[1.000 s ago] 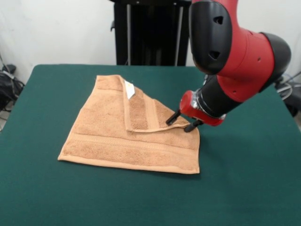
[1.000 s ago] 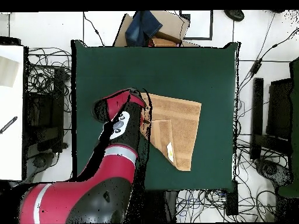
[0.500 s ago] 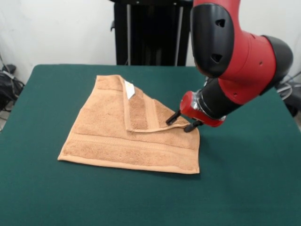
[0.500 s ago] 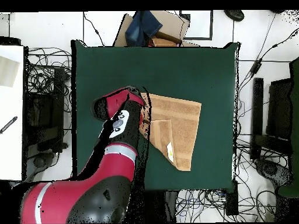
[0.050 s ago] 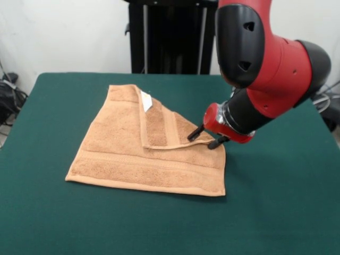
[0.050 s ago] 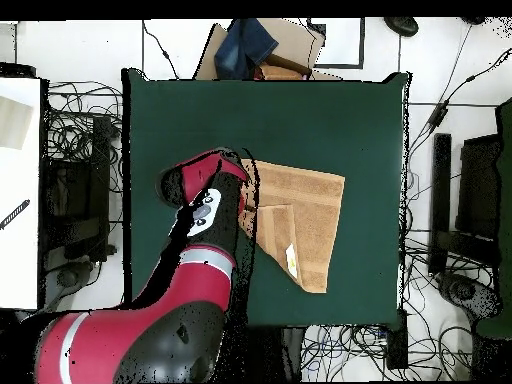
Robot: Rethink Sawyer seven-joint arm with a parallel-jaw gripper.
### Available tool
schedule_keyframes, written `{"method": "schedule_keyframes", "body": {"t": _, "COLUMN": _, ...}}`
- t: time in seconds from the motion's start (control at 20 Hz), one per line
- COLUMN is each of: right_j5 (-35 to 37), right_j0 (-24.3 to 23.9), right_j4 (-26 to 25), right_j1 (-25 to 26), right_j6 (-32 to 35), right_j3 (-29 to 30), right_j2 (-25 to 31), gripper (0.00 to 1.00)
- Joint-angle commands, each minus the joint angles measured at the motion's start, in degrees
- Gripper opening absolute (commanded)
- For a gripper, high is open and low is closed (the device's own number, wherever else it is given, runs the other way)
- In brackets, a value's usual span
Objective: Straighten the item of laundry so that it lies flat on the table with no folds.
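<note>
The tan towel (image 5: 143, 159) lies on the dark green table (image 5: 276, 207), and one corner is folded over onto it as a triangular flap (image 5: 162, 130) with a white tag (image 5: 146, 101). My gripper (image 5: 206, 138) is down at the flap's pointed tip, near the towel's right edge. It is open, with one black finger (image 5: 195, 133) on either side of the tip. From overhead the towel (image 6: 310, 205) shows the same diagonal fold on the table (image 6: 330, 120), while the red arm (image 6: 205, 215) covers the towel's left edge and hides the gripper.
A black stand (image 5: 170, 37) rises behind the table. Overhead, a cardboard box with blue cloth (image 6: 262, 48) sits past the table's top edge, cables lie all around, and a white surface (image 6: 20, 190) is at the left.
</note>
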Motion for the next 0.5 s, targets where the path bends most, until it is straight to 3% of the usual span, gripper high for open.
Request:
{"method": "schedule_keyframes", "body": {"t": 0.05, "right_j5": 1.88, "right_j0": -0.06, "right_j4": -0.78, "right_j1": 4.82, "right_j6": 0.78, "right_j3": 1.9, "right_j2": 5.11, "gripper": 1.0}}
{"method": "schedule_keyframes", "body": {"t": 0.5, "right_j5": 2.3, "right_j0": -0.02, "right_j4": -1.29, "right_j1": 5.09, "right_j6": -0.07, "right_j3": 1.59, "right_j2": 5.0, "gripper": 1.0}}
